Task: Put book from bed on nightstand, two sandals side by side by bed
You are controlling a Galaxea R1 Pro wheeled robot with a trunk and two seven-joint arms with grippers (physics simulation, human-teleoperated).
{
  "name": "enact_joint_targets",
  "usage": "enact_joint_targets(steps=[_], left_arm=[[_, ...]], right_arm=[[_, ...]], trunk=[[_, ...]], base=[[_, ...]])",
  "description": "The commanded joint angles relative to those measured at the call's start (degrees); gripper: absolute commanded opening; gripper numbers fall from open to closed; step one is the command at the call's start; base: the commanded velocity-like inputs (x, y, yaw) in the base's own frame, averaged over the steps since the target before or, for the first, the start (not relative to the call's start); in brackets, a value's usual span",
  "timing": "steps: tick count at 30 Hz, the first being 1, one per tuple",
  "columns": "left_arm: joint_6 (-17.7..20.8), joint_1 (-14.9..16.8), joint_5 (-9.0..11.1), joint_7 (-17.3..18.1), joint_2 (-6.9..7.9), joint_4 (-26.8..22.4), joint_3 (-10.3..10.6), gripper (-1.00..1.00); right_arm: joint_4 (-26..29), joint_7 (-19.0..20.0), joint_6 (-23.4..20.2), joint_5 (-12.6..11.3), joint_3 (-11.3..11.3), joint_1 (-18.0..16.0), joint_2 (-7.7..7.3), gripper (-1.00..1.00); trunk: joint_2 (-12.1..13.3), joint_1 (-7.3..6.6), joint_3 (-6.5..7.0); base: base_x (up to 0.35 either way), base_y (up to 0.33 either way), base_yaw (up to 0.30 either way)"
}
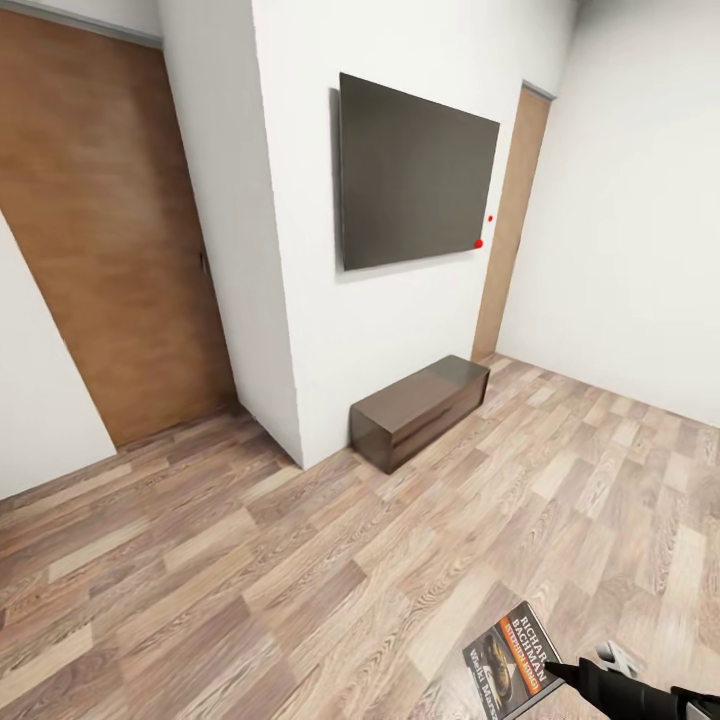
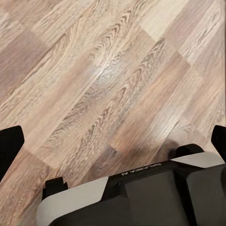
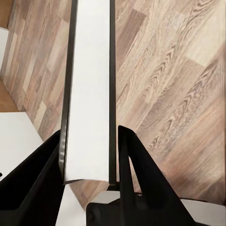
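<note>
My right gripper (image 1: 555,668) is shut on the book (image 1: 510,665), a thick one with a dark cover, an orange band and white lettering, held low over the wood-plank floor at the head view's bottom right. In the right wrist view the book (image 3: 89,94) stands edge-on, its white page block clamped between the two black fingers of the right gripper (image 3: 90,134). My left gripper (image 2: 115,136) is open above bare floor, its fingertips far apart with nothing between them. The bed, nightstand and sandals are out of view.
A white wall corner (image 1: 270,300) juts out ahead and carries a dark flat screen (image 1: 415,170). Below the screen stands a long low dark-brown dresser (image 1: 420,408). Wooden doors are at the left (image 1: 100,230) and far right (image 1: 510,220). My own base (image 2: 141,197) shows under the left gripper.
</note>
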State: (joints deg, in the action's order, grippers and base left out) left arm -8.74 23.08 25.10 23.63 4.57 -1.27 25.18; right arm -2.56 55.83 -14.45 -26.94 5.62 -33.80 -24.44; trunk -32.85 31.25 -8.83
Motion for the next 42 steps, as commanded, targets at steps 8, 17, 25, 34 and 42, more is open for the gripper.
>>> enact_joint_targets(steps=[8,17,25,34,42], left_arm=[[-0.22,0.03,0.72,0.27,0.05,0.01,0.37,1.00],[-0.30,0.00,0.74,0.27,-0.33,-0.05,0.31,1.00],[-0.29,-0.05,0.74,0.27,-0.86,0.01,0.31,1.00],[-0.29,-0.05,0.74,0.27,-0.88,-0.03,0.31,1.00],[-0.29,-0.05,0.74,0.27,-0.88,0.02,0.31,1.00]], right_arm=[[-0.18,0.25,-0.40,-0.66,0.18,-0.13,0.01,-1.00],[-0.19,0.17,-0.40,-0.66,0.18,-0.13,0.01,-1.00],[-0.21,0.16,-0.40,-0.66,0.18,-0.13,0.01,-1.00],[-0.23,0.16,-0.40,-0.66,0.18,-0.13,0.01,-1.00],[-0.22,0.16,-0.40,-0.66,0.18,-0.13,0.01,-1.00]], trunk=[[-0.10,0.02,-0.36],[-0.10,0.02,-0.64],[-0.10,0.02,-0.89],[-0.10,0.02,-1.18],[-0.10,0.02,-1.43]], base=[[0.000,0.000,-0.276],[0.000,0.000,-0.275],[0.000,0.000,-0.273],[0.001,0.000,-0.272],[0.246,0.000,-0.256]])
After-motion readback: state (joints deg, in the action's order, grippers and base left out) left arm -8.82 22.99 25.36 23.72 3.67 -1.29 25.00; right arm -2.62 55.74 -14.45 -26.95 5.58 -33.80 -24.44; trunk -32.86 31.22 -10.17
